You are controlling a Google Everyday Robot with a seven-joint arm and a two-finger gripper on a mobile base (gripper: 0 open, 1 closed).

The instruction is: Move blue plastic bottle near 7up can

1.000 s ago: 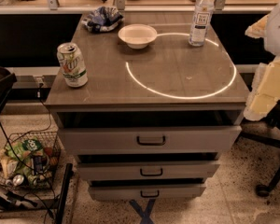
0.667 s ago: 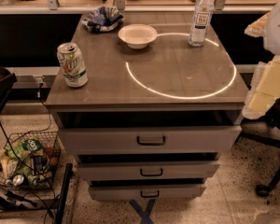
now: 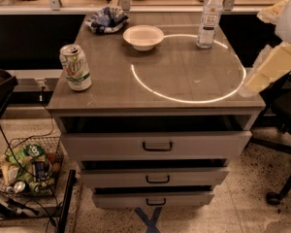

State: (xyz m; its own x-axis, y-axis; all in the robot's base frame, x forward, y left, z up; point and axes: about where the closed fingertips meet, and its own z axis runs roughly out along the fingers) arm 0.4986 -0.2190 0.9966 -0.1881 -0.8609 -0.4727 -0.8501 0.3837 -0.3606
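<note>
The blue plastic bottle (image 3: 209,17) stands upright at the back right of the table top; it is clear, with a white cap and a white label. The 7up can (image 3: 76,67) stands upright near the front left edge, far from the bottle. My gripper is in view. It shows, open, at the right edge, beside the table's right side and not touching anything.
A white bowl (image 3: 143,36) and a blue-and-white wrinkly bag (image 3: 106,20) sit at the back of the grey drawer table (image 3: 184,81). A wire basket of items (image 3: 26,166) stands on the floor at left. A black chair base (image 3: 281,188) is at right.
</note>
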